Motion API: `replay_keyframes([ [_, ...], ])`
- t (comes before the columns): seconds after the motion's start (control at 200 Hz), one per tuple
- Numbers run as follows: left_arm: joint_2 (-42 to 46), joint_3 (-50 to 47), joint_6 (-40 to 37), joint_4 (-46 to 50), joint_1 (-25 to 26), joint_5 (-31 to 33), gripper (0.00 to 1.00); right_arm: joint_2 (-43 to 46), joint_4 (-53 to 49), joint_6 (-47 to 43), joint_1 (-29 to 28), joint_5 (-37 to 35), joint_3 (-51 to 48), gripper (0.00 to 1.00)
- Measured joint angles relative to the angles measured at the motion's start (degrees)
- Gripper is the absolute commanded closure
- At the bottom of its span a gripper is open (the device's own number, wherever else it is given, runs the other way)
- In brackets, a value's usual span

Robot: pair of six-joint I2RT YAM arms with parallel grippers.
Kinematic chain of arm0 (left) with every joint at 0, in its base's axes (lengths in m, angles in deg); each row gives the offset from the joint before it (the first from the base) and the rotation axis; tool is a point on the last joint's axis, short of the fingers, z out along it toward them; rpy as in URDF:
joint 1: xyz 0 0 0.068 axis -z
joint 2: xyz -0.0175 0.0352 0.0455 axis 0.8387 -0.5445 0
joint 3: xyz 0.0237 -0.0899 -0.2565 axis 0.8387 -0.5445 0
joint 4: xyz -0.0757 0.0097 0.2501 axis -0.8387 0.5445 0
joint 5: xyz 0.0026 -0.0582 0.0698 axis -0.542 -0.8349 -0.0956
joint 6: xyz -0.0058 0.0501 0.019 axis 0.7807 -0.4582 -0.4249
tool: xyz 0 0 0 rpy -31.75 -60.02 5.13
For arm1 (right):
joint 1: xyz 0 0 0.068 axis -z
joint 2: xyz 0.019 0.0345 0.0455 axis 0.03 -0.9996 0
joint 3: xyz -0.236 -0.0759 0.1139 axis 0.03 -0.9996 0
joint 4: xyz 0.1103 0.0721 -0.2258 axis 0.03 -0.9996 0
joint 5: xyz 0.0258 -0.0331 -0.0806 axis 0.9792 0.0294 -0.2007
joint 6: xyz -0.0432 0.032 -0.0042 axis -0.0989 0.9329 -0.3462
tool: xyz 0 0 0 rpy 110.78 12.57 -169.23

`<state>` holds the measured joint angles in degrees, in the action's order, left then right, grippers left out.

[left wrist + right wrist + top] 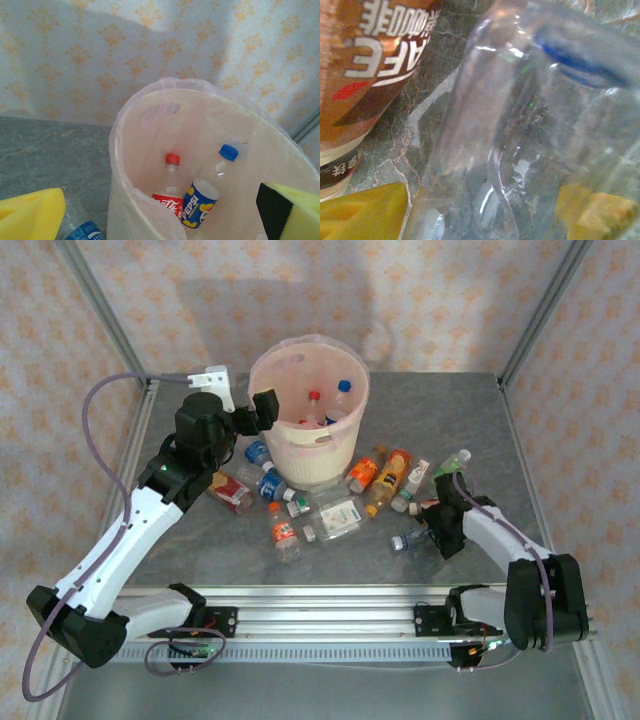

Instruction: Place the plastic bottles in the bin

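Note:
The cream bin [312, 455] with its pink liner stands at the table's middle back. Inside the bin [250, 130] stand a red-capped cola bottle and a blue-capped Pepsi bottle [227, 155]. My left gripper [255, 410] hovers open at the bin's left rim, holding nothing [160, 215]. My right gripper [432, 530] is low on the table around a clear lying bottle [405, 540]. Its yellow pads [365, 215] flank the bottle [485, 150], jaws open [480, 215].
Several loose bottles lie in front of the bin: orange ones [378, 475], a green-capped one [450, 462], a red-labelled one [232, 492], a blue-labelled one [258, 452], an orange-capped one [283, 532]. A brown coffee bottle [370, 65] lies just left of my right gripper.

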<state>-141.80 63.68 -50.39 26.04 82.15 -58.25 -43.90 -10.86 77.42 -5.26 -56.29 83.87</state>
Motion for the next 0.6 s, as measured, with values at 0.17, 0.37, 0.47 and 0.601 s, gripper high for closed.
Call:
replay_keyframes([
  [0.17,0.0,0.0,0.0,0.02,0.0,0.28,0.0,0.33,-1.01,-0.39,0.0,-0.44,-0.11,0.38],
  [0.37,0.0,0.0,0.0,0.02,0.0,1.05,0.0,4.61,-2.19,-0.57,-0.11,-0.55,-0.17,0.49],
  [0.47,0.0,0.0,0.0,0.04,0.0,1.6,0.0,7.72,-4.85,-0.96,-0.28,-0.81,0.9,0.53],
  [0.601,0.28,0.0,0.0,0.39,0.0,2.34,0.0,10.78,-9.16,-1.84,-1.18,-1.68,5.2,0.58],
])
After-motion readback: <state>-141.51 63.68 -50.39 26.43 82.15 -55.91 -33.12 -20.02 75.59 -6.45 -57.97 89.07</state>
